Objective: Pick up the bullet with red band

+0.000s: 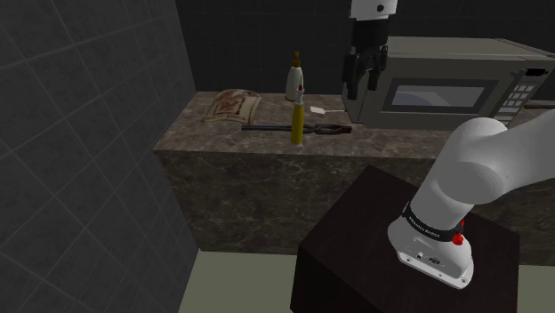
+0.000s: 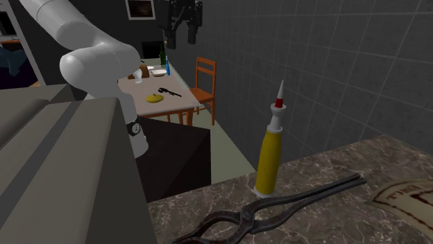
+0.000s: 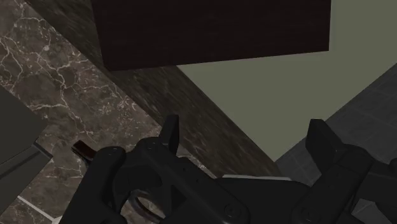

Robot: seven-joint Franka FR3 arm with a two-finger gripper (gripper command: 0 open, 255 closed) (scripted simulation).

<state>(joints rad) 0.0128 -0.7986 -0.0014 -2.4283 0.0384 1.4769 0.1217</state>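
progress: early, no grasp yet | gripper (image 1: 365, 78): fingers spread, empty, high before the microwave (image 1: 445, 84) front | bullet (image 1: 297, 120): upright on the counter (image 1: 400, 142), untouched, off the microwave's shoulder-view-left end, well apart from gripper | left, judged: travel over, descend, close, lift

The second exterior view's right edge cuts off the sack (image 2: 409, 197).

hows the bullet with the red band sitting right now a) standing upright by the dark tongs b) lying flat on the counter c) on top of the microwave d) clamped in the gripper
a: the bullet stands upright on the counter beside the tongs, and the open gripper is up high, apart from it.
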